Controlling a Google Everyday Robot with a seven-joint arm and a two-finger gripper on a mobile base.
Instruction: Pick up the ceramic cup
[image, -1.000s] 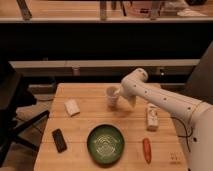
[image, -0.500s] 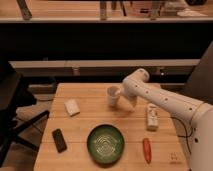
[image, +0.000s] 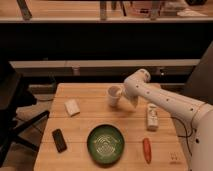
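The ceramic cup (image: 114, 95) is a small white cup with a darker inside. It stands a little tilted at the back middle of the wooden table (image: 90, 122). My gripper (image: 123, 95) is at the cup's right side, right against it, at the end of the white arm that reaches in from the right. Where the gripper meets the cup is hidden by the wrist.
A green bowl (image: 105, 143) sits at the front centre, with an orange carrot-like object (image: 146, 150) to its right. A white bottle with a green label (image: 152, 116) lies under the arm. A white block (image: 72, 107) and a black device (image: 59, 140) lie at the left. A black chair (image: 10, 100) stands off the left edge.
The cup and gripper have shifted very slightly to the right. Everything else on the table is unchanged.
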